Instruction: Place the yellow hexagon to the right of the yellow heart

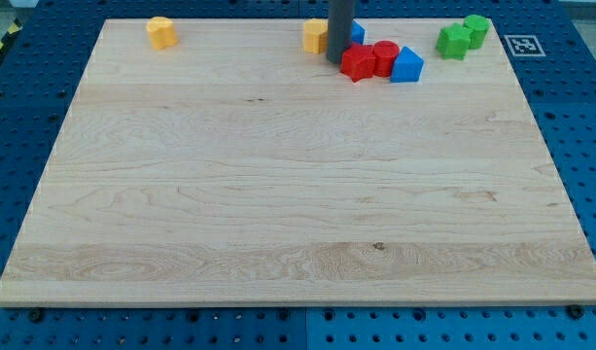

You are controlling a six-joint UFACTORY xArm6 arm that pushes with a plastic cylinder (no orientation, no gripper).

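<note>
A yellow block [161, 32], which looks like the heart, sits near the view's top left on the wooden board [278, 194]. A second yellow block [314, 35], which looks like the hexagon, sits at the top centre, its right side hidden by my rod. My tip [337, 60] rests just right of and slightly below this hexagon, between it and a red block [357, 64]. I cannot tell whether the tip touches either one.
A red cylinder [385, 56] and a blue block [407, 66] sit right of the red block. Another blue block [358, 33] peeks out behind the rod. Two green blocks [454, 42] [477, 28] sit at the top right.
</note>
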